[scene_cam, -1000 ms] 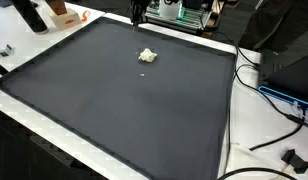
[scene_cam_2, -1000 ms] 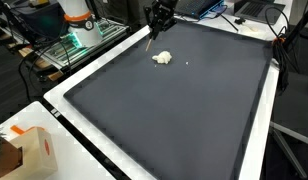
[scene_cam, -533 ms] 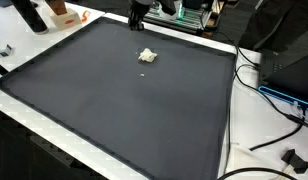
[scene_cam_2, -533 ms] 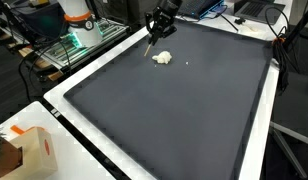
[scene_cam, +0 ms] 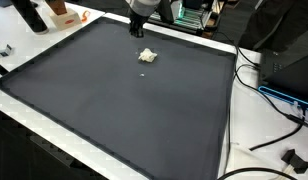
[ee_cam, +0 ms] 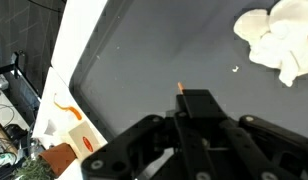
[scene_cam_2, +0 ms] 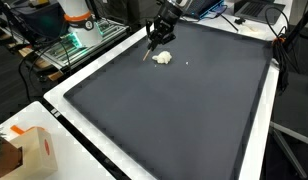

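Observation:
A crumpled white lump (scene_cam: 147, 55) (scene_cam_2: 162, 58) lies on the black mat (scene_cam: 124, 110) (scene_cam_2: 174, 110) near its far edge. A tiny white crumb (ee_cam: 235, 69) sits beside it. My gripper (scene_cam: 137, 27) (scene_cam_2: 157, 37) hangs above the mat, right next to the lump and apart from it. It is shut on a thin stick (scene_cam_2: 149, 52) that slants down toward the mat. In the wrist view the gripper (ee_cam: 194, 102) fills the bottom, the stick's orange tip (ee_cam: 180, 88) pokes out past it, and the lump (ee_cam: 279, 40) is at the upper right.
A white table border (scene_cam_2: 64, 95) rings the mat. A cardboard box (scene_cam_2: 32, 150) stands at a near corner. A dark bottle (scene_cam: 31, 15) and an orange-and-white object (scene_cam: 62, 15) sit at one side. Cables (scene_cam: 279, 105) trail off another side. Lit equipment (scene_cam_2: 79, 35) stands behind the table.
My gripper has come down and moved closer to the white lump, still carrying the stick. The lump has not moved.

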You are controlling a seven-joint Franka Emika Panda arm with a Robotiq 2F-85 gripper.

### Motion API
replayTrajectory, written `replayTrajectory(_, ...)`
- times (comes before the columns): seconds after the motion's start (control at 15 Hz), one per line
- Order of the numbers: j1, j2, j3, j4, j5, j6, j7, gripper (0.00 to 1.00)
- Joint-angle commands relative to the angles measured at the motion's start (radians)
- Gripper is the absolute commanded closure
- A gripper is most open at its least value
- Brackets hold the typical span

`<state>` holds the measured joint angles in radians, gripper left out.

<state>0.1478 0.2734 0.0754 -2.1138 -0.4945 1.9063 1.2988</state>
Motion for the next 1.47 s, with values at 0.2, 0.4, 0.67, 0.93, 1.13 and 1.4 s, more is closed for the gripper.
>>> replayTrajectory(0.2,0.033,0.062,-0.032,0.042,-0.02,-0.041,0.02,0.97)
replayTrajectory(0.4,0.036,0.079,-0.039,0.048,-0.019,-0.038,0.012,0.97)
replayTrajectory(0.67,0.038,0.096,-0.045,0.057,-0.022,-0.034,-0.009,0.97)
replayTrajectory(0.93,0.039,0.103,-0.046,0.059,-0.019,-0.033,-0.04,0.97)
replayTrajectory(1.13,0.037,0.1,-0.045,0.055,-0.02,-0.031,-0.085,0.97)
replayTrajectory(1.4,0.037,0.091,-0.044,0.048,-0.018,-0.03,-0.147,0.97)
